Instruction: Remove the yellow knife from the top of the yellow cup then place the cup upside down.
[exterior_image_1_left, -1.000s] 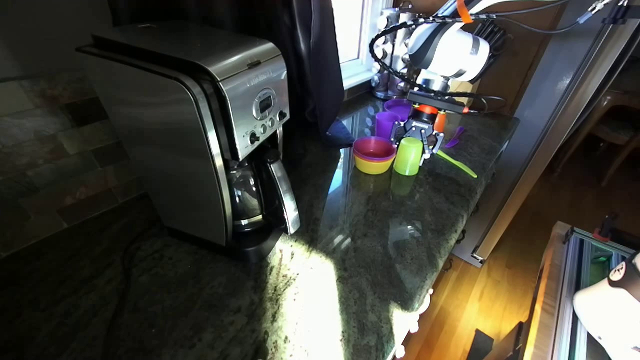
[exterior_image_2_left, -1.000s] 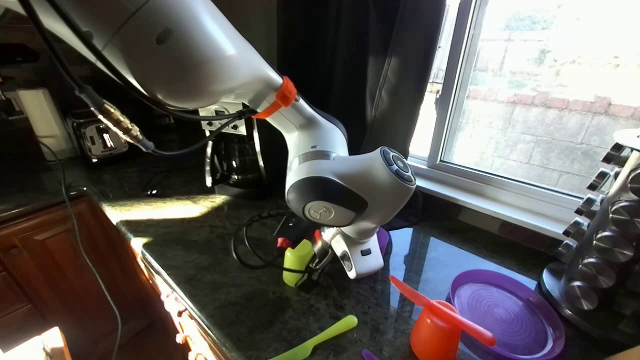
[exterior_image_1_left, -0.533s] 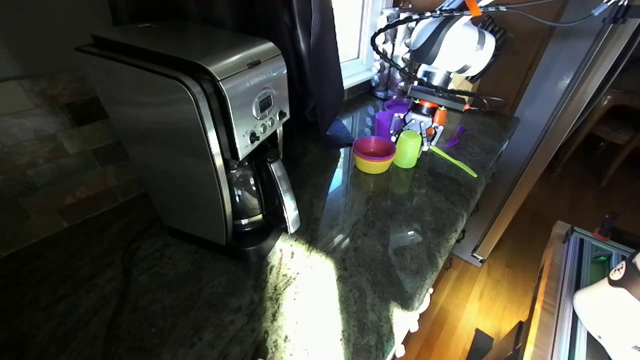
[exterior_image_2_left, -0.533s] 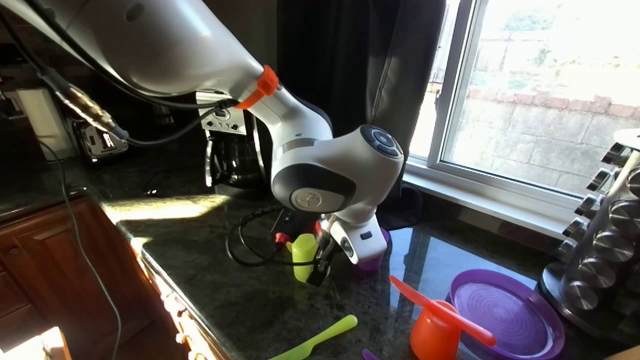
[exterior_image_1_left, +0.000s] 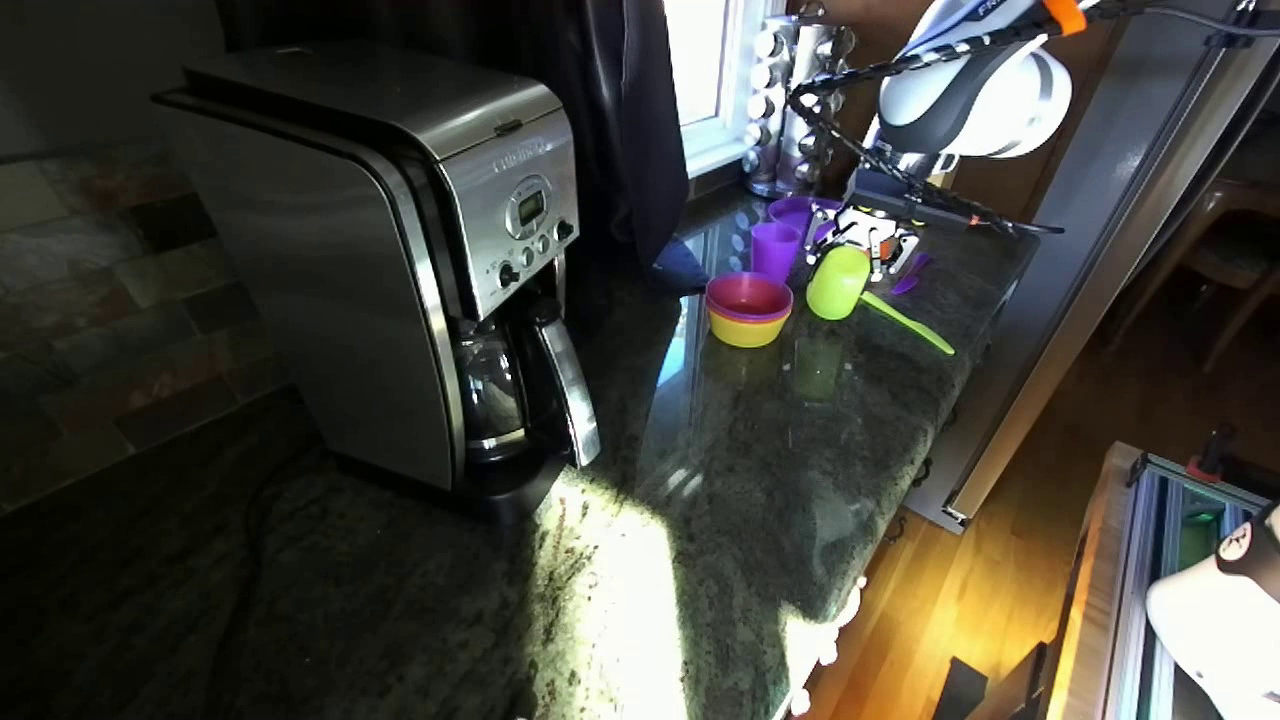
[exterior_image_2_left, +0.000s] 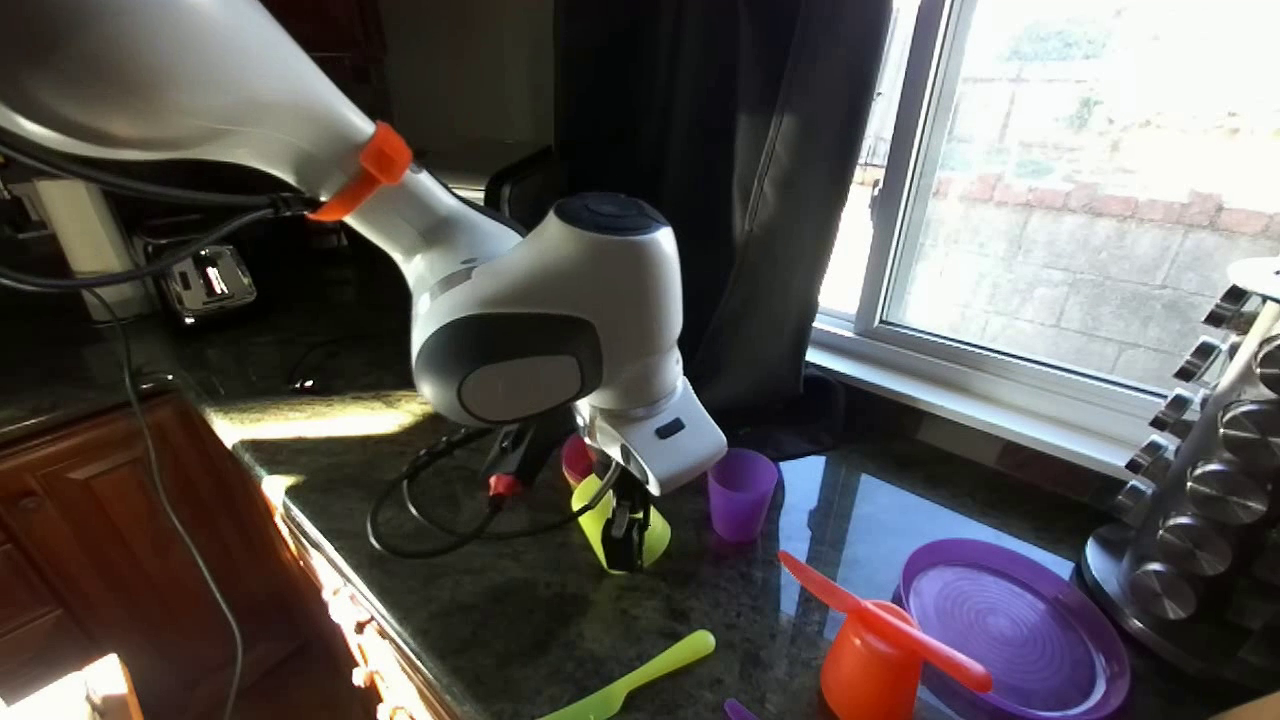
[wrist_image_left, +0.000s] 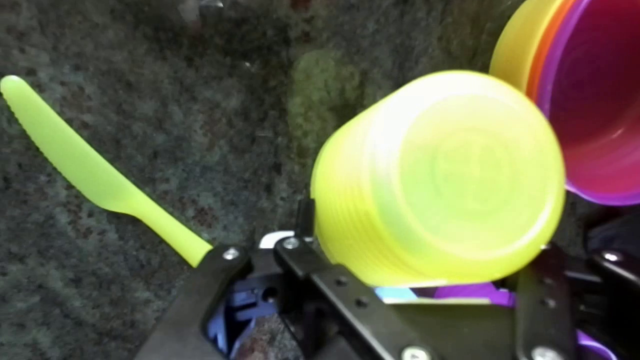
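- End effector (exterior_image_1_left: 845, 267): gripping the yellow cup (wrist_image_left: 445, 180), one finger on either side of it.
- Cup is tilted, base turned up toward the wrist camera, mouth slanting down.
- Looks clear of the desk (exterior_image_1_left: 740, 450): in an exterior view its reflection sits apart from it.
- Yellow knife (wrist_image_left: 107, 187): off the cup, lying flat on the desk near it. Handle end is hidden behind the end effector in the wrist view; blade end cut off by the frame edge in an exterior view.
- Bowls (exterior_image_1_left: 748, 333): nested stack, yellow outermost, red innermost, just beside the cup.
- Purple cup (exterior_image_2_left: 743, 495): upright on the desk, near the yellow cup.
- Purple utensil (exterior_image_1_left: 912, 272): lying on the desk near the yellow knife, too small to say what kind.
- Orange cup (exterior_image_2_left: 868, 672): on the desk, orange knife (exterior_image_2_left: 885, 622) lying across its top.
- Purple plate (exterior_image_2_left: 1010, 625): on the desk just beside the orange cup.
- Spice rack (exterior_image_2_left: 1210, 450): near the plate, by the window (exterior_image_2_left: 1080, 200).
- Coffee maker (exterior_image_1_left: 350, 250): on the desk, well apart from the cups.
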